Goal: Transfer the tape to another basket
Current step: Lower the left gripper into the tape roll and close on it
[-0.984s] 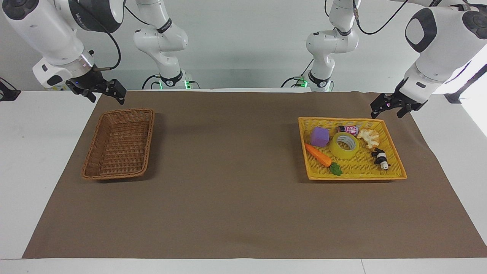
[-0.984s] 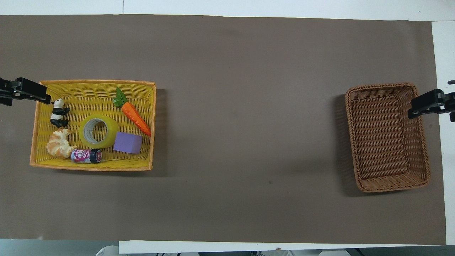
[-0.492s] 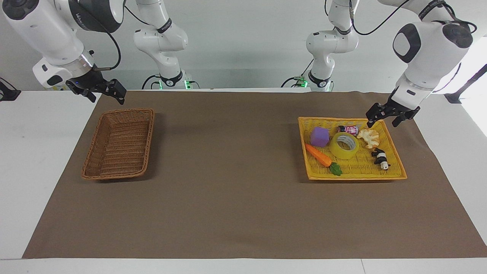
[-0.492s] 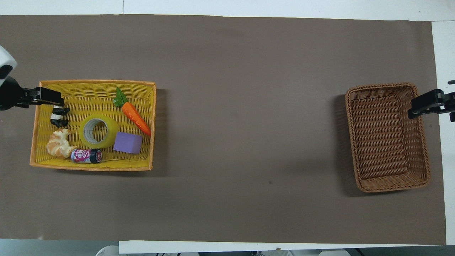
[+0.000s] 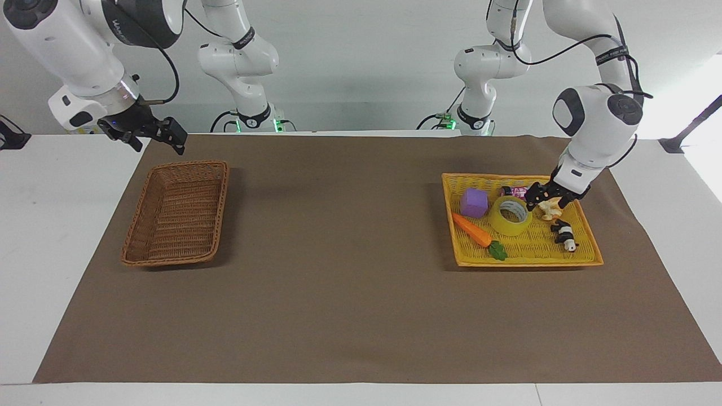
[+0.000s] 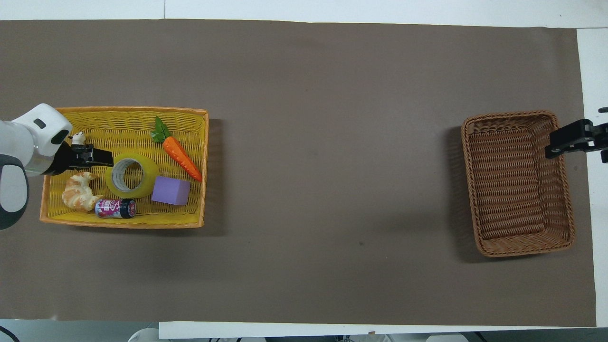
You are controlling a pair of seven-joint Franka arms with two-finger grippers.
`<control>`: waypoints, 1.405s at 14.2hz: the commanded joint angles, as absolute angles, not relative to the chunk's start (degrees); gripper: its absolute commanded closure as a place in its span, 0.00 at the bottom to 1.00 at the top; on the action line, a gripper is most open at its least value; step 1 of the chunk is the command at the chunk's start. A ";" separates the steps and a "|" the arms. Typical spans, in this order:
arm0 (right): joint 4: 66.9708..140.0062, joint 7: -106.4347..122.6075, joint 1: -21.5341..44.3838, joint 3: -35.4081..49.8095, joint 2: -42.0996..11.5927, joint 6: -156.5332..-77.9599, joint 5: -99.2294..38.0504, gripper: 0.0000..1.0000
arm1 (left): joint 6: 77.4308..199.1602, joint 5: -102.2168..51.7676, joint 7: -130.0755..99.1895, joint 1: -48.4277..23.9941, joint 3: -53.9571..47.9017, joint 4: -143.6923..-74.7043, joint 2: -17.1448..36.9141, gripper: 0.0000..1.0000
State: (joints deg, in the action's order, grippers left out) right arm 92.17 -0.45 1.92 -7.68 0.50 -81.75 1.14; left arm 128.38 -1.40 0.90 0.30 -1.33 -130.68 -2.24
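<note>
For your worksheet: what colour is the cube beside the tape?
Purple cube, clearest in the overhead view.

Two baskets [image 5: 177, 211] [image 5: 581, 223], one tape [image 5: 511, 215], one carrot [image 5: 474, 231], one purple block [image 5: 473, 203], one croissant [image 6: 80, 191], one panda [image 5: 564, 234], one small can [image 6: 115, 208], two grippers [image 5: 548, 197] [image 5: 148, 134].

You see even, bright overhead lighting; both baskets cast soft shadows on the brown mat [image 5: 338, 293]; focus is sharp, with window glare at one edge.
</note>
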 commanded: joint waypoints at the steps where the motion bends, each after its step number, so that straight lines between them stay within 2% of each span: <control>1: 93.60 0.70 1.85 -7.56 1.85 -81.74 1.14 0.00 | 136.12 -0.88 1.41 -0.17 -1.32 -137.36 -2.99 0.00; 6: 93.60 0.70 1.85 -7.56 1.85 -81.74 1.14 0.00 | 137.90 -0.88 1.49 -0.88 -1.32 -138.25 -2.02 0.02; 7: 93.60 0.70 1.85 -7.56 1.85 -81.74 1.14 0.00 | 137.99 -0.88 1.58 -0.97 -1.32 -138.16 -1.93 0.04; 9: 93.60 0.70 1.85 -7.56 1.85 -81.74 1.14 0.00 | 137.90 -0.79 1.58 -0.97 -1.32 -138.25 -1.93 0.15; 12: 93.60 0.70 1.85 -7.56 1.85 -81.74 1.14 0.00 | 138.95 -0.79 1.58 -1.49 -1.32 -138.08 0.61 0.20; 13: 93.60 0.70 1.85 -7.56 1.85 -81.74 1.14 0.00 | 139.65 -0.79 1.58 -1.58 -1.32 -138.16 1.05 0.25; 15: 93.60 0.70 1.85 -7.56 1.85 -81.74 1.14 0.00 | 139.83 -0.88 1.58 -1.67 -1.32 -138.16 1.49 0.43; 16: 93.60 0.70 1.85 -7.56 1.85 -81.74 1.14 0.00 | 139.49 -0.79 1.41 -1.58 -1.32 -138.16 1.49 0.55; 18: 93.60 0.70 1.85 -7.56 1.85 -81.74 1.14 0.00 | 138.70 -0.88 1.58 -1.41 -1.32 -137.73 1.49 0.96; 19: 93.60 0.70 1.85 -7.56 1.85 -81.74 1.14 0.00 | 137.82 -0.79 1.76 -1.23 -1.32 -136.68 1.67 1.00; 20: 93.60 0.70 1.85 -7.56 1.85 -81.74 1.14 0.00 | 135.99 -0.79 1.84 -1.49 -1.32 -134.23 2.37 1.00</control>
State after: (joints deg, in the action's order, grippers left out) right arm 92.17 -0.45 1.92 -7.68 0.50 -81.75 1.14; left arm 138.05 -1.15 1.42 -1.00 -1.39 -136.90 1.42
